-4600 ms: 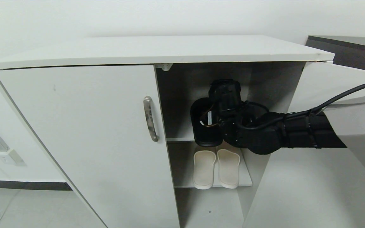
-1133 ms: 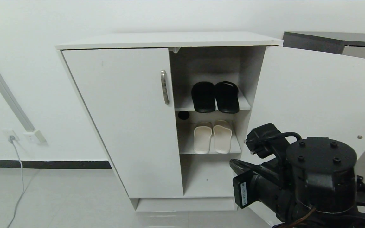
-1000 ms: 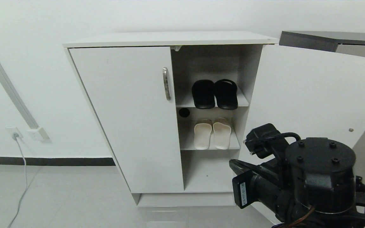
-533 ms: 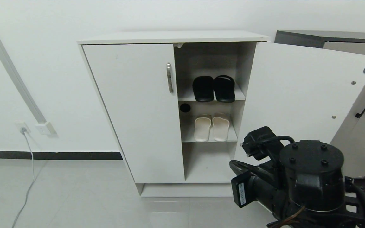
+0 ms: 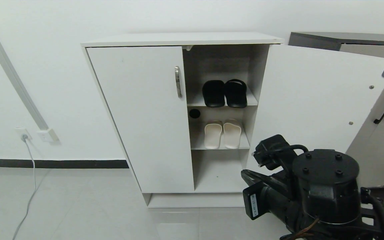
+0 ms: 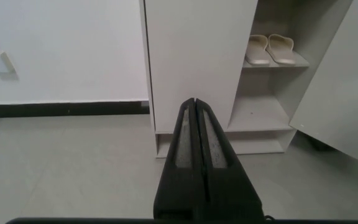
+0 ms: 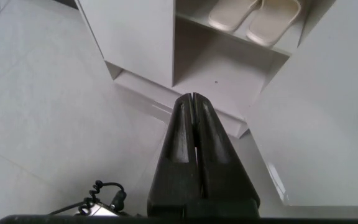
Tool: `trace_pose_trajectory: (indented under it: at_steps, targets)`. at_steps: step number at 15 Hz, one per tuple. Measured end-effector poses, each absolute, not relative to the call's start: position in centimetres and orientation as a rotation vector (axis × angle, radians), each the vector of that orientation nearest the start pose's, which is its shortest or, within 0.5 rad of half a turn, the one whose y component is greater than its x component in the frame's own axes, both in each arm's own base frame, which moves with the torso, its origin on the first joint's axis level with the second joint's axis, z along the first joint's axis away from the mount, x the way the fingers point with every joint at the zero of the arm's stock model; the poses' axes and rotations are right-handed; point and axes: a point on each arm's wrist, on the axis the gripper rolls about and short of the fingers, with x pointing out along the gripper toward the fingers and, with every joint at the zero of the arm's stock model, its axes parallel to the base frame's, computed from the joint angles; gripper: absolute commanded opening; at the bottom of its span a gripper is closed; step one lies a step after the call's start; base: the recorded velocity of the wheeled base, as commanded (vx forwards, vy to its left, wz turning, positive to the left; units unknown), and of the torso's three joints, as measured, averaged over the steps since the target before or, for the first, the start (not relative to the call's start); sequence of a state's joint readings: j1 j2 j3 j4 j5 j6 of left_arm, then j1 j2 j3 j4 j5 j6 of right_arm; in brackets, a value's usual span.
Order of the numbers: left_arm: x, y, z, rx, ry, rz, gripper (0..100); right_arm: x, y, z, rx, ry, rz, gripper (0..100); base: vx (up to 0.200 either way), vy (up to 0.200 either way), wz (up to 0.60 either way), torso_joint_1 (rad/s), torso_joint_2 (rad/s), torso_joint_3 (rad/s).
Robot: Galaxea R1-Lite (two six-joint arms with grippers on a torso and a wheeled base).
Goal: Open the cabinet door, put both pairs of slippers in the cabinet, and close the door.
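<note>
Both pairs sit inside the cabinet: black slippers on its upper shelf, cream slippers on the shelf below, so I judge only its open right door remains to shut. My left hand and right hand hang low before the cabinet, fingers pressed together, empty, nothing left to carry. A grey cupboard stands just beyond that door.

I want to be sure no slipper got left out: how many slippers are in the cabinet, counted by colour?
Black slippers: 2
Cream slippers: 2
Total: 4
</note>
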State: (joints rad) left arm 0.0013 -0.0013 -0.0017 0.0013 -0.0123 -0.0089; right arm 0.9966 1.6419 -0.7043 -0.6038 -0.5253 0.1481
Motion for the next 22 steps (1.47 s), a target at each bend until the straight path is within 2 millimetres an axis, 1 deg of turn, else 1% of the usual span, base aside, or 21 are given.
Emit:
trace_pose_trajectory:
  at_steps: [5, 9, 13, 16, 22]
  targets:
    - [-2.3, 0.0, 7.6, -0.008, -0.002, -0.011, 0, 17.0, 23.2, 17.1, -0.060, 0.222, 0.434, 0, 0.000, 0.000, 0.00, 0.000, 0.00, 0.000]
    - [-2.3, 0.0, 7.6, -0.009, -0.001, -0.011, 0, 17.3, 23.3, 16.7, -0.072, 0.230, 0.427, 0, 0.000, 0.000, 0.00, 0.000, 0.00, 0.000]
    - [-2.3, 0.0, 7.5, -0.009, 0.001, -0.011, 0, 17.4, 23.4, 16.5, -0.080, 0.238, 0.427, 0, 0.000, 0.000, 0.00, 0.012, -0.22, -0.314]
    - [-2.3, 0.0, 7.6, -0.009, -0.003, -0.010, 0, 17.4, 23.4, 16.5, -0.077, 0.235, 0.428, 0, 0.000, 0.000, 0.00, 0.033, -0.52, -0.365]
    - [-2.3, 0.0, 7.6, -0.009, -0.001, -0.011, 0, 17.5, 23.4, 16.4, -0.079, 0.238, 0.425, 0, 0.000, 0.000, 0.00, 0.115, -0.47, -0.351]
